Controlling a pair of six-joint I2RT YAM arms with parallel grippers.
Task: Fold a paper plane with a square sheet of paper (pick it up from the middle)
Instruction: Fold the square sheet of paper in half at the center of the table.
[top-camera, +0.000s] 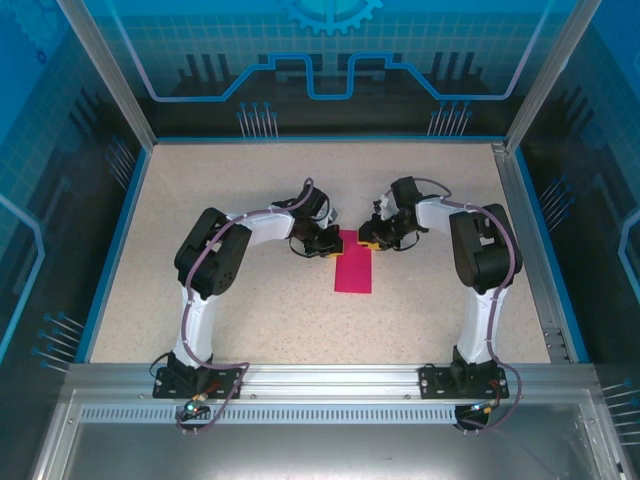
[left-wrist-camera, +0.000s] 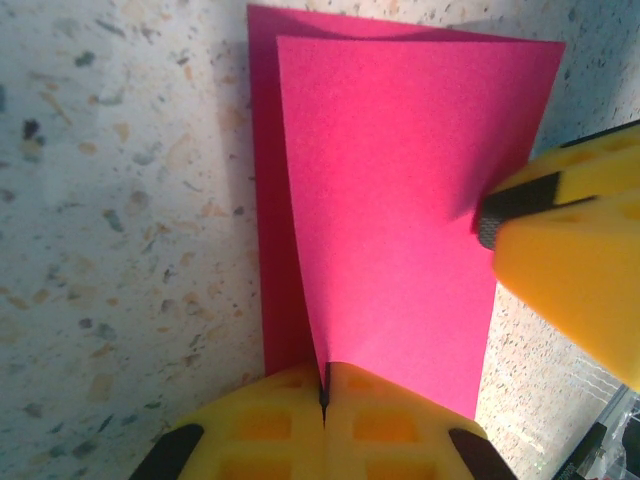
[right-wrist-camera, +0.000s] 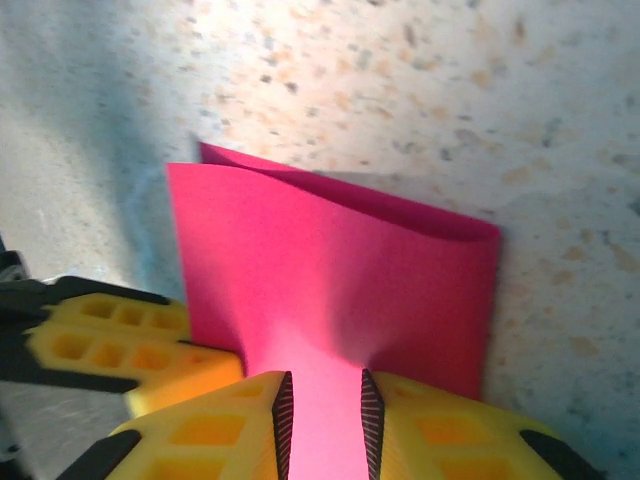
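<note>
**Two claws closing in on the far end of a folded pink sheet**

Nearest me, a metal rail (top-camera: 330, 378) is carrying the bases of both arms. Just beyond it the sheet of paper (top-camera: 353, 268) is lying on the tabletop (top-camera: 230, 320), folded in half into a long strip running away from the rail. Its near end is lying free. Its far end is sitting between the two claws, which are reaching in from either side and standing close together over it.

The left claw (left-wrist-camera: 325, 388) is biting the sheet at one edge. Its yellow fingers are pressed together, and the upper layer is curling up off the lower one into the slit between them.

The right claw (right-wrist-camera: 325, 405) is working at the opposite edge. Its fingers are standing a narrow way apart, with pink paper showing right across the gap between the black pads. I cannot tell whether they are pinching it or only resting on it.

The tabletop is looking pale and speckled, like stone chips, with blue edging (top-camera: 113, 255) framing it. Further off, aluminium posts (top-camera: 105, 70) are rising at the corners and holding see-through blue panels (top-camera: 330, 60). These are printed with circuit lines, and part of a cog wheel (top-camera: 330, 12) is showing at the top of the back one.
</note>
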